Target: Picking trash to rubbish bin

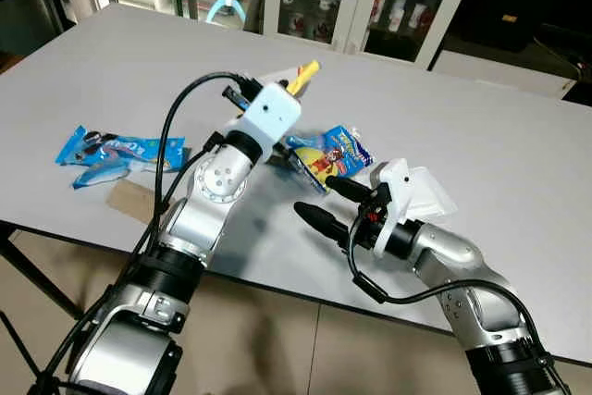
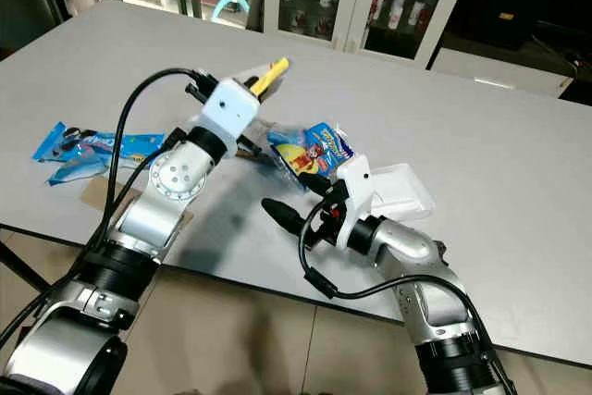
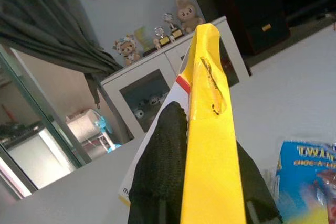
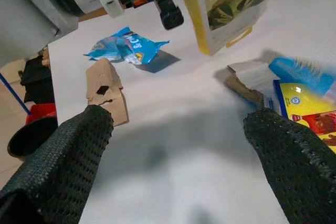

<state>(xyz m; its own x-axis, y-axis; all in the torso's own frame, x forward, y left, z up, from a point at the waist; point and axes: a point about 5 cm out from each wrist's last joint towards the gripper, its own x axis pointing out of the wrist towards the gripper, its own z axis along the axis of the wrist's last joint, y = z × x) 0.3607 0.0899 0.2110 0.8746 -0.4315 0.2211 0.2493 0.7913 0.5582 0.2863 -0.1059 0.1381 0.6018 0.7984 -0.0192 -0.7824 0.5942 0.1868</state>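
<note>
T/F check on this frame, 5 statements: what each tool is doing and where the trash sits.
1. The left tool is shut on a yellow box. True.
2. The right tool holds the blue and yellow snack wrapper. False: its fingers are spread and empty above the grey table, and the wrapper lies flat beyond them.
3. A blue wrapper lies on the table on the robot's left. True.
4. The white tray is held up in the air. False: it rests on the table beside the right arm.
5. The brown cardboard piece sits next to the blue wrapper near the table edge. True.
</note>
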